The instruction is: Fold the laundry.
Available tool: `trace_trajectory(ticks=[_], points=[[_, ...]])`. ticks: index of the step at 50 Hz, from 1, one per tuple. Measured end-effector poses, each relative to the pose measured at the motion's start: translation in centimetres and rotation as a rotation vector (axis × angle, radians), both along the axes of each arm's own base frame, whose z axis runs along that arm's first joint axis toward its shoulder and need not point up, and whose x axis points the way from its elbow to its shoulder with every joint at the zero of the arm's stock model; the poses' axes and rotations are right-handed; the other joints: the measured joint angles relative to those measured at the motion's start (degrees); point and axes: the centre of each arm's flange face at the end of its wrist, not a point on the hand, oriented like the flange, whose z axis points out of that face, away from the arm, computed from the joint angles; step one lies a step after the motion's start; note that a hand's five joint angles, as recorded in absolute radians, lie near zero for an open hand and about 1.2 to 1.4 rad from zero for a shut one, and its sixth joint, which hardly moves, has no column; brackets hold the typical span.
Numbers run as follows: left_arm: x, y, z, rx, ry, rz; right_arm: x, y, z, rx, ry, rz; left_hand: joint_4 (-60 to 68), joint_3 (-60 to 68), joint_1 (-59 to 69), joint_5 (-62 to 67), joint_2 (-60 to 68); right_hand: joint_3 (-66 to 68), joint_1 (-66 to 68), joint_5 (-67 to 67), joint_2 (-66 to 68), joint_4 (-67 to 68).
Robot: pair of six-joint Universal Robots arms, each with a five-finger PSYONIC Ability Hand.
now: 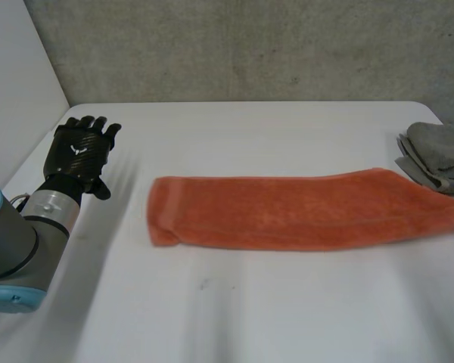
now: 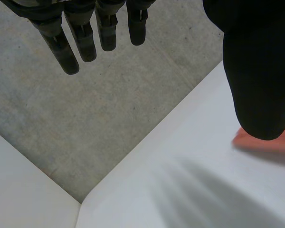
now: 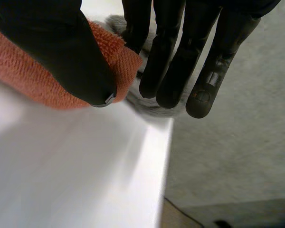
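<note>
An orange towel (image 1: pixel 287 212), folded into a long strip, lies across the white table (image 1: pixel 250 318) from the middle to the right side. My left hand (image 1: pixel 79 155) hovers over the table's far left part, well clear of the towel, with straight fingers (image 2: pixel 85 38) and nothing in it; a bit of the towel (image 2: pixel 270 142) shows beyond its thumb. My right hand (image 3: pixel 61 42) is at the towel's right end (image 3: pixel 19 71), near the table's right edge. The end sits between its thumb and its fingers (image 3: pixel 171 71), which pinch it.
A folded grey cloth (image 1: pixel 439 155) lies at the table's far right corner, just past the towel's end and behind my right fingers (image 3: pixel 147 107). A concrete wall stands past the table edge beside the right hand. A wall stands at the left.
</note>
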Motion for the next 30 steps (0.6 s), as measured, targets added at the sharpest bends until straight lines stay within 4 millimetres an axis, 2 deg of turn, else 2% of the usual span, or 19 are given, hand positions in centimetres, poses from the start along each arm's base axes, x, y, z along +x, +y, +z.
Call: trace_trajectory(ticks=[3, 4, 7, 8, 10, 12, 13, 16, 17, 18, 20, 21, 23, 26, 30], points=[[0.0, 0.0, 0.0, 0.002, 0.0, -0.001, -0.2, -0.1, 1.0, -0.019, 0.03, 0.004, 0.0, 0.0, 0.0, 0.0, 0.0, 0.0, 0.4, 0.2, 0.0, 0.0], [0.0, 0.1, 0.0, 0.003, 0.0, -0.001, 0.8, -0.2, 2.5, -0.055, 0.045, 0.031, 0.0, 0.0, 0.0, 0.0, 0.0, 0.0, 0.4, 0.4, 0.0, 0.0], [0.0, 0.1, 0.0, 0.005, 0.0, -0.001, 1.5, -0.2, 3.2, -0.075, 0.044, 0.049, 0.0, 0.0, 0.0, 0.0, 0.0, 0.0, 0.4, 0.5, 0.0, 0.0], [0.0, 0.2, 0.0, 0.008, -0.001, -0.002, 5.2, -0.1, 5.5, -0.144, 0.022, 0.141, 0.0, 0.0, 0.0, 0.0, 0.0, 0.0, 0.4, 0.8, 0.0, 0.0], [0.0, 0.2, 0.0, 0.01, -0.001, -0.002, 7.7, 0.1, 6.7, -0.179, 0.005, 0.203, 0.0, 0.0, 0.0, 0.0, 0.0, 0.0, 0.4, 0.8, 0.0, 0.0], [0.0, 0.2, 0.0, 0.011, -0.001, -0.002, 11.8, 0.8, 8.2, -0.229, -0.02, 0.305, 0.0, 0.0, 0.0, 0.0, 0.0, 0.0, 0.4, 0.8, 0.0, 0.1], [0.0, 0.2, 0.1, 0.012, -0.001, -0.002, 15.6, 1.7, 9.2, -0.265, -0.041, 0.405, 0.0, 0.0, 0.0, 0.0, 0.0, 0.0, 0.4, 0.8, 0.0, 0.1], [0.0, 0.2, 0.1, 0.012, -0.002, 0.0, 21.0, 3.3, 9.9, -0.298, -0.067, 0.548, 0.0, 0.0, 0.0, 0.0, 0.0, 0.0, 0.7, 0.8, 0.0, 0.1], [0.0, 0.2, 0.1, 0.012, -0.002, 0.0, 24.2, 4.5, 10.0, -0.313, -0.08, 0.636, 0.0, 0.0, 0.0, 0.0, 0.0, 0.0, 0.7, 0.8, 0.0, 0.1], [0.1, 0.2, 0.1, 0.012, -0.001, 0.001, 26.6, 5.5, 9.9, -0.321, -0.089, 0.701, 0.0, 0.0, 0.0, 0.0, 0.0, 0.0, 0.7, 0.8, 0.0, 0.1], [0.1, 0.1, 0.1, 0.012, -0.002, 0.002, 29.8, 7.0, 9.5, -0.327, -0.102, 0.789, 0.0, 0.0, 0.0, 0.0, 0.0, 0.0, 0.7, 0.8, 0.0, 0.1], [0.1, 0.1, 0.1, 0.012, -0.002, 0.002, 32.3, 8.4, 8.9, -0.327, -0.111, 0.859, 0.0, 0.0, 0.0, 0.0, 0.0, 0.0, 0.7, 0.8, 0.0, 0.1], [0.1, 0.1, 0.1, 0.012, -0.002, 0.003, 35.7, 10.3, 7.5, -0.317, -0.122, 0.956, 0.0, 0.0, 0.0, 0.0, 0.0, 0.0, 0.7, 0.8, 0.0, 0.1], [0.1, 0.1, 0.1, 0.012, -0.002, 0.003, 39.5, 12.8, 4.6, -0.276, -0.132, 1.078, 0.0, 0.0, 0.0, 0.0, 0.0, 0.0, 0.7, 0.8, 0.0, 0.1], [0.1, 0.2, 0.1, 0.012, -0.002, 0.001, 42.3, 15.3, 0.5, -0.188, -0.134, 1.192, 0.0, 0.0, 0.0, 0.0, 0.0, -1.4, -0.3, -0.3, -1.2, -1.5]])
